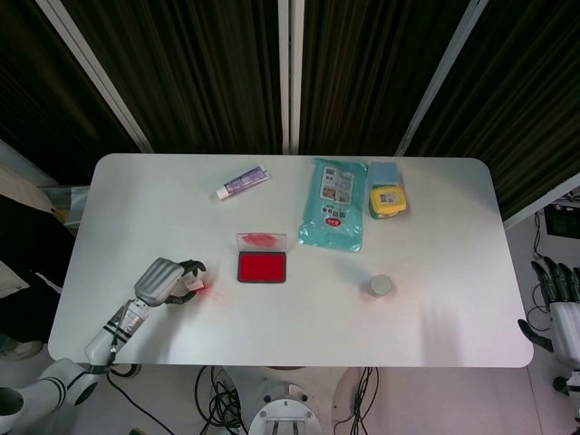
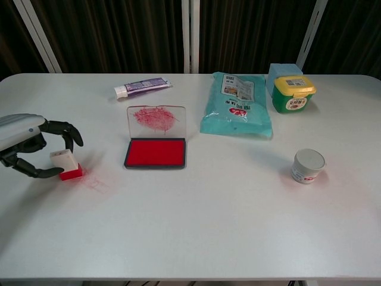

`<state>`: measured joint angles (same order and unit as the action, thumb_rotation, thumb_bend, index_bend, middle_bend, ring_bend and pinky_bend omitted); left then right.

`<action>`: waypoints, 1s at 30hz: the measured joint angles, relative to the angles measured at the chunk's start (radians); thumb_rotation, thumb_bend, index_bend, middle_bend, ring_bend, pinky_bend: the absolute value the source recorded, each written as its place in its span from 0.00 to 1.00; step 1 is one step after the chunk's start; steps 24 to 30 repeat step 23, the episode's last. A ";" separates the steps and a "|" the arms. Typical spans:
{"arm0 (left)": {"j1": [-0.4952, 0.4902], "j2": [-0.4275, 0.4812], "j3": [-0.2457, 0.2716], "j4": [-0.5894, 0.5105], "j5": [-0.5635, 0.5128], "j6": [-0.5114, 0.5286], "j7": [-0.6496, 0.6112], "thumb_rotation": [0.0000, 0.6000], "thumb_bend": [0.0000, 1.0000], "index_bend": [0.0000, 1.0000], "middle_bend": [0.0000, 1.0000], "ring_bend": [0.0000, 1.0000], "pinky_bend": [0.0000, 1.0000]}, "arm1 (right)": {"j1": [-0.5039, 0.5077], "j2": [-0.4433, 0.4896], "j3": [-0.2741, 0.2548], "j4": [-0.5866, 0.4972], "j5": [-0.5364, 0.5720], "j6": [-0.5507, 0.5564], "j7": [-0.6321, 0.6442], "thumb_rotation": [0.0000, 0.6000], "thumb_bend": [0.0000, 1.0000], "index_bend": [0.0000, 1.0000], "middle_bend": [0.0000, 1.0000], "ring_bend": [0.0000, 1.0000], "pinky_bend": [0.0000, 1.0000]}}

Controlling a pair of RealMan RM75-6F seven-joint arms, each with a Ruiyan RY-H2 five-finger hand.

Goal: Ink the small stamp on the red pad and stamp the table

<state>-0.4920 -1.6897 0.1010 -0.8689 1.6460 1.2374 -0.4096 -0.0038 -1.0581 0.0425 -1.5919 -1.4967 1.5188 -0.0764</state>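
The stamp (image 2: 66, 164) stands on the table (image 2: 196, 226) inside the left hand's (image 2: 30, 146) curl. The pad (image 2: 155, 152) lies right of that hand — the tube (image 2: 143, 87) farther back. Pouch (image 2: 237, 104), tub (image 2: 293, 93) and cup (image 2: 308, 165) sit well off to the right.

My left hand (image 2: 33, 146), silver shell and black fingers, curls round the white-and-red plastic stamp (image 2: 65, 164) on a smooth, matt white table (image 2: 196, 226).

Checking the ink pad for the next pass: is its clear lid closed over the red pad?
No, the clear lid stands upright behind the exposed red pad.
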 measured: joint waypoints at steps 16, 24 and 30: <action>0.242 0.377 -0.034 -0.401 -0.085 0.354 0.248 0.00 0.09 0.14 0.07 0.08 0.21 | -0.018 -0.021 -0.012 0.057 -0.039 0.040 0.045 1.00 0.09 0.00 0.00 0.00 0.00; 0.344 0.465 -0.034 -0.413 -0.115 0.395 0.267 0.00 0.09 0.12 0.07 0.08 0.21 | -0.014 -0.051 -0.026 0.076 -0.052 0.025 0.034 1.00 0.09 0.00 0.00 0.00 0.00; 0.344 0.465 -0.034 -0.413 -0.115 0.395 0.267 0.00 0.09 0.12 0.07 0.08 0.21 | -0.014 -0.051 -0.026 0.076 -0.052 0.025 0.034 1.00 0.09 0.00 0.00 0.00 0.00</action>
